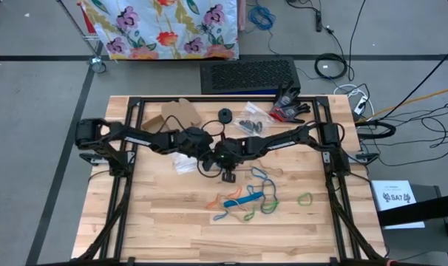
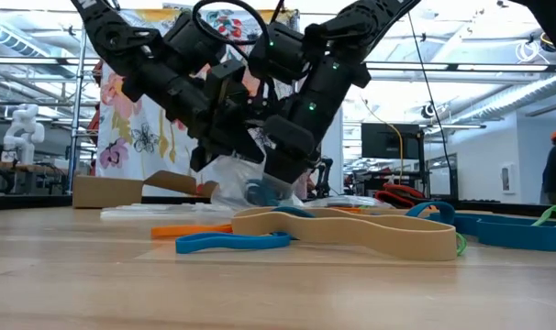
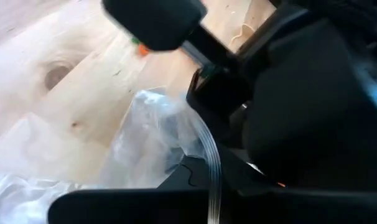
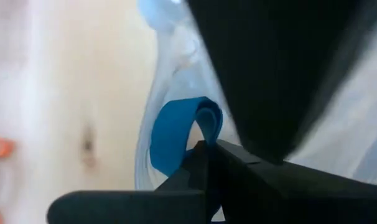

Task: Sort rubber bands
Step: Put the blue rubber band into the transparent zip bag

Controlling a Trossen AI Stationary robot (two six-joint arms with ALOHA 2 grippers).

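Both grippers meet over the table's middle at a clear plastic bag [image 1: 183, 164]. My left gripper [image 1: 197, 154] is shut on the bag [image 3: 145, 143]. My right gripper [image 2: 276, 179] slants steeply down beside it, shut on a blue rubber band [image 4: 176, 134] that sits against the bag's film [image 2: 260, 193]. Other rubber bands lie flat on the wood nearer the front edge: a blue one [image 1: 242, 201], a green one [image 1: 305, 198], a tan one [image 2: 351, 229] and an orange one [image 2: 191, 231]. My left gripper pinches a gathered edge of the clear bag [image 3: 208, 163] between its two fingers. The film runs back between them. The bag hangs below and billows toward the table; whether its bottom rests on the wood I cannot tell. My right gripper pinches the blue rubber band at a folded loop [image 4: 204, 121] just ahead of its fingertips [image 4: 238, 171]. The fingers slant down from above. The band curls clear of the table, against the bag's film.
Behind the arms lie cardboard pieces [image 1: 176, 112], a black round part [image 1: 225, 116], a small bag of dark parts [image 1: 250, 124] and red-and-black gloves [image 1: 289, 108]. Black frame rails [image 1: 128, 148] run along the table's left and right sides. Bare wood shows at the front left.
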